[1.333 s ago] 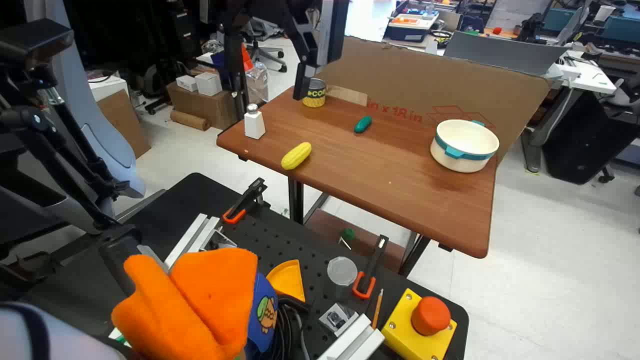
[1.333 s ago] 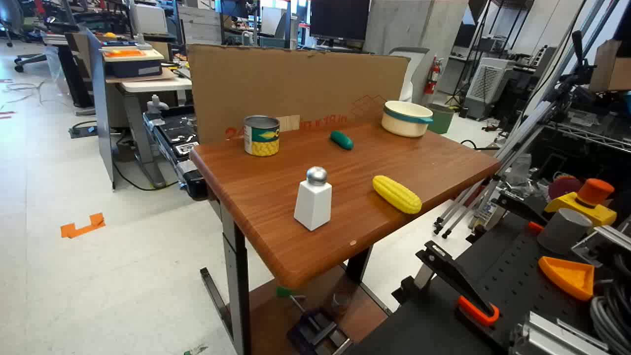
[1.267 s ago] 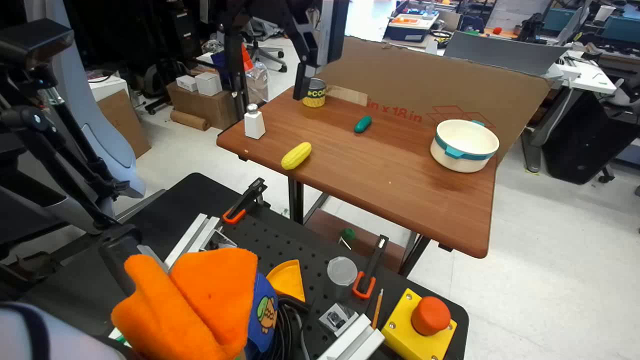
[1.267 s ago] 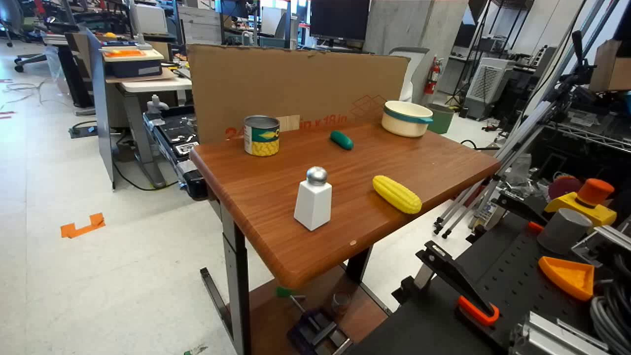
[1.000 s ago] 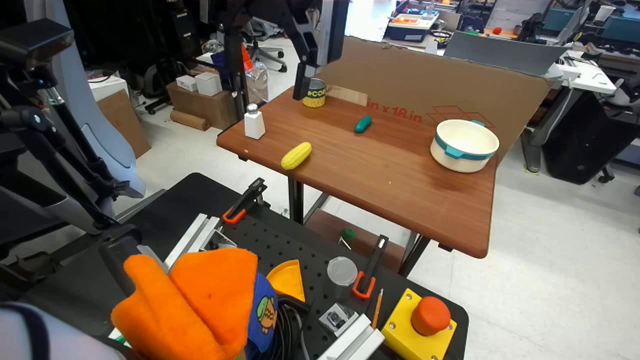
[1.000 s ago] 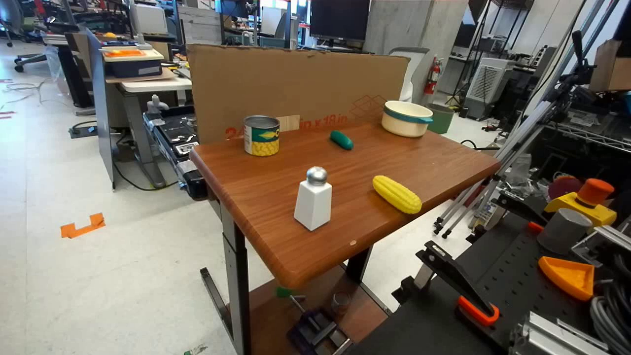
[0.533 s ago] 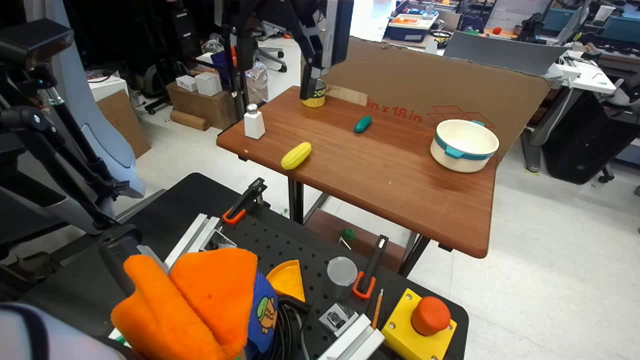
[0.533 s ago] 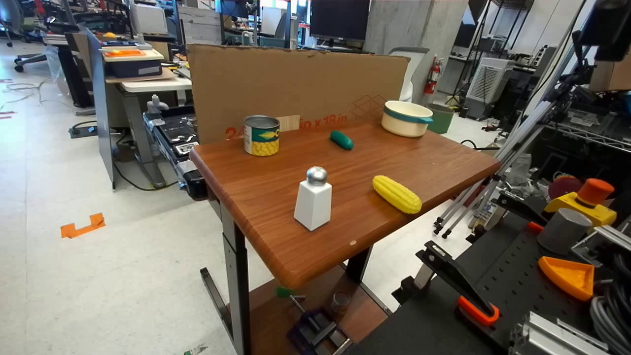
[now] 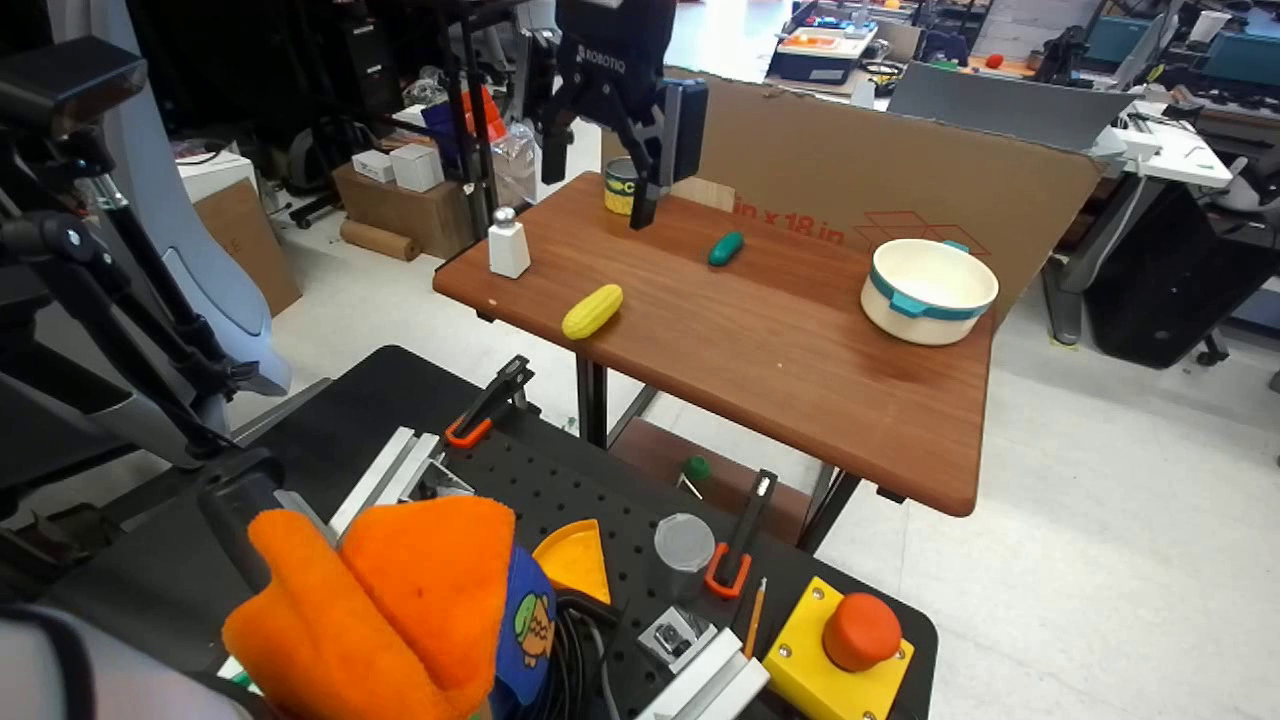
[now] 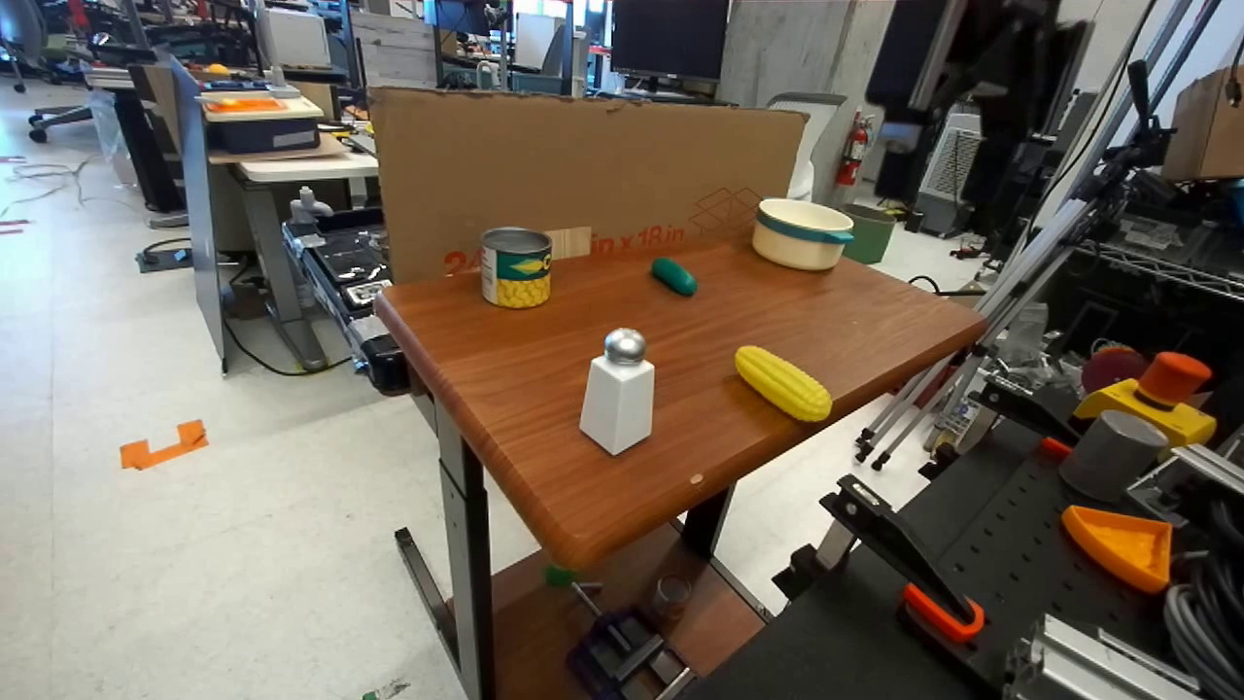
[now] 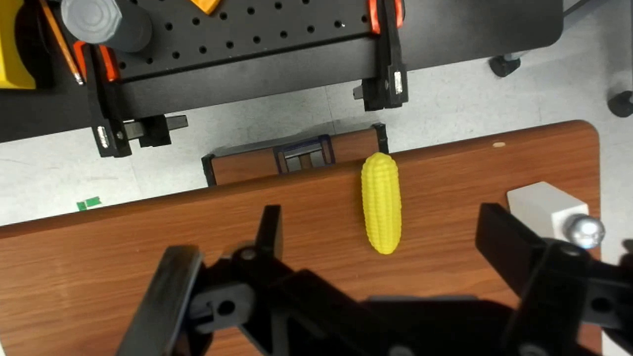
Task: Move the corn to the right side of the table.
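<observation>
Gripper (image 9: 597, 205) has come farther into both exterior views since the earlier frames; stuff on the table (image 9: 790, 330) looks unshifted. Jaws stand wide, nothing held. Nearest below, the toy corn cob (image 11: 382, 205) lies just R of ctr in the wrist view, lengthwise up-down the frame, top end at the table edge. Step in hand, I'd guess: reach & grasp. Keep the cob mid-gap, come down slow, close across its middle, don't nudge it off the edge; keep the frame-right jaw clear of the shaker (image 11: 544, 207) over there. Then lift & carry toward the teal-handled pot (image 9: 930, 330), prob. the side meant, as that end is frame-right in both exterior views. Wrist view gives cob-to-jaw alignment but shows no pot, nor the can (image 10: 515, 267), whose kernel-print label shows clear in an exterior view. Height over the table is hard to tell from any of them.
</observation>
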Tool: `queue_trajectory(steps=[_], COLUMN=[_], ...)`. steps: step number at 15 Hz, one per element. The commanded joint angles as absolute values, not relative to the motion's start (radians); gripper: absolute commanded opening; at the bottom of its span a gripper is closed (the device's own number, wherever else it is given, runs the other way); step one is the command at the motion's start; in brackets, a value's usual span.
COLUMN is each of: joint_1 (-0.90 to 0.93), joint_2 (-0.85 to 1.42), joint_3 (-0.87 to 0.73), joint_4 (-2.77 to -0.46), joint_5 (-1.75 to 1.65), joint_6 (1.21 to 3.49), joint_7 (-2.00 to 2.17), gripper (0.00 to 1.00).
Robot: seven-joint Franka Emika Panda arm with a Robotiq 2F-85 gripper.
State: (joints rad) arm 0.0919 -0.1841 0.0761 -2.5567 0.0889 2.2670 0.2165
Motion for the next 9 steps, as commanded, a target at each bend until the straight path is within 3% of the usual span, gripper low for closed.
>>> queue_trajectory(steps=[1,9], joint_1=[0.079,0.163], joint_2=[0.032,0.363], joint_3=[0.106,0.046], joint_4=[-2.423,-2.198], joint_5=[0.014,-0.170], joint_6=[2.308,2.271], joint_7=[0.331,0.556], gripper=[1.00,1.00])
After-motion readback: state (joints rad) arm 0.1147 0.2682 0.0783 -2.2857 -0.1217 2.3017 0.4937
